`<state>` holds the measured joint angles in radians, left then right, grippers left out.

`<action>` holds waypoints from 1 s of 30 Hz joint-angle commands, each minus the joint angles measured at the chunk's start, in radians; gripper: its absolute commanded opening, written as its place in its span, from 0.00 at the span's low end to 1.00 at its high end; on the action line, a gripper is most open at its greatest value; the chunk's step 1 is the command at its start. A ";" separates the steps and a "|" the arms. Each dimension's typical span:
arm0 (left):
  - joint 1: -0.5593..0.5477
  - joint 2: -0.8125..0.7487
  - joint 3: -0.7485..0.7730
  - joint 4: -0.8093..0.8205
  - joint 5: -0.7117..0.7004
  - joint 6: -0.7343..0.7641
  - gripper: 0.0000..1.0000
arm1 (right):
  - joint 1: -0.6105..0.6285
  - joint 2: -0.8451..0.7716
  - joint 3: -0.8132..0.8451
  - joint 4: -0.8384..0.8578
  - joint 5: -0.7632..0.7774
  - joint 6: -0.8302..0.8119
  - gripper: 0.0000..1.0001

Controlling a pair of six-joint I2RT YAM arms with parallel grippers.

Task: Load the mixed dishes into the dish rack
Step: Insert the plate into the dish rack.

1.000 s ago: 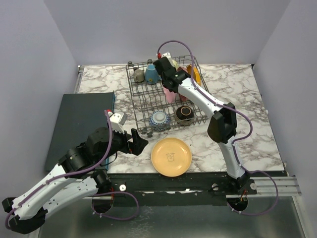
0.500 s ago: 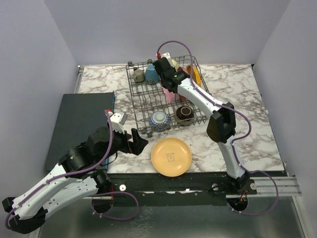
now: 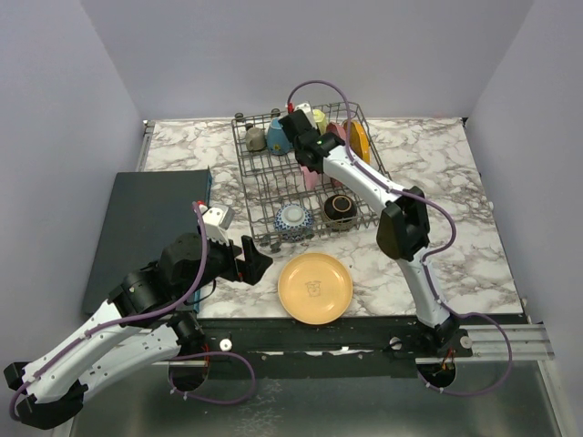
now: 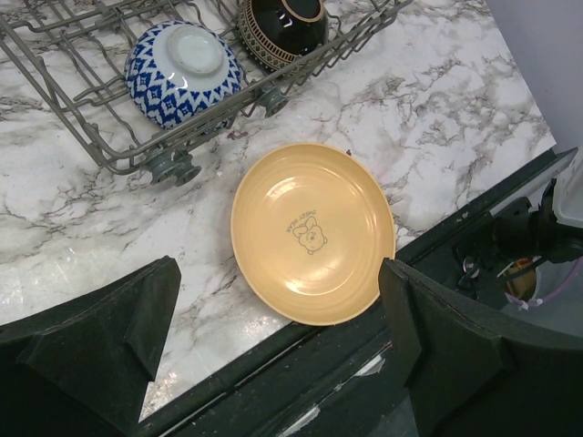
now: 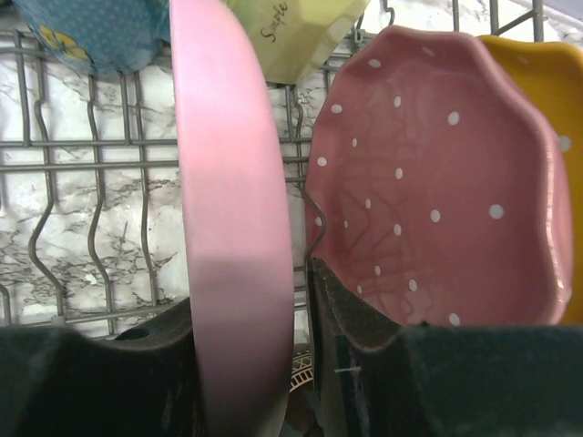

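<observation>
A dark mat [image 3: 146, 223] lies at the left of the marble table [image 3: 446, 191]. Just beside its near corner hangs the left gripper [image 3: 250, 261], fingers [image 4: 109, 337] spread wide and holding nothing. Below and ahead of it a yellow plate [image 4: 311, 232] lies flat on the table near the front edge, just outside the rack [image 3: 264, 187], not touching it.

The rack stands at the middle of the table. In its near corner a blue-and-white bowl [image 4: 182, 64] sits upside down, with a dark bowl [image 4: 282, 23] just beside it. Along the far row stand a grey mug [image 3: 255, 138], a blue mug [image 5: 82, 32] and a yellow mug [image 5: 291, 27].

The right arm reaches over into the rack. The right gripper [image 5: 248, 328] straddles a plain pink plate [image 5: 232, 228] that stands on edge among the wires. The fingers [image 5: 364, 355] are released: a narrow gap shows between the plate and the finger on the far side. Next comes a pink dotted plate [image 5: 428, 182], also on edge, and behind it an orange plate [image 5: 547, 109].
</observation>
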<state>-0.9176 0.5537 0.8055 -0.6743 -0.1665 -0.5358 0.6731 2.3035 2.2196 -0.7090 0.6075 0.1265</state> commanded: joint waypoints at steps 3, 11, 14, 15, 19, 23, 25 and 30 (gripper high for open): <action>0.002 0.006 -0.007 0.018 -0.018 0.016 0.99 | -0.009 0.033 -0.009 -0.012 -0.030 0.014 0.41; 0.001 0.004 -0.009 0.018 -0.019 0.015 0.99 | -0.010 0.024 -0.008 -0.008 -0.035 0.025 0.53; 0.002 0.003 -0.009 0.018 -0.020 0.016 0.99 | -0.009 0.019 -0.008 -0.004 -0.034 0.028 0.56; 0.002 0.003 -0.009 0.019 -0.021 0.016 0.99 | -0.009 0.017 -0.006 -0.005 -0.035 0.029 0.57; 0.002 0.005 -0.009 0.018 -0.021 0.016 0.99 | -0.009 0.002 -0.006 0.003 -0.042 0.041 0.60; 0.002 0.008 -0.009 0.017 -0.022 0.016 0.99 | -0.009 -0.019 -0.012 0.014 -0.071 0.061 0.63; 0.002 0.009 -0.009 0.017 -0.022 0.016 0.99 | -0.009 -0.031 -0.023 0.025 -0.083 0.069 0.63; 0.001 0.011 -0.008 0.017 -0.022 0.016 0.99 | -0.009 -0.048 -0.023 0.029 -0.101 0.086 0.65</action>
<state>-0.9176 0.5621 0.8055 -0.6746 -0.1669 -0.5335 0.6674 2.3131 2.2070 -0.7017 0.5369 0.1837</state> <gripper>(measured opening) 0.987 0.646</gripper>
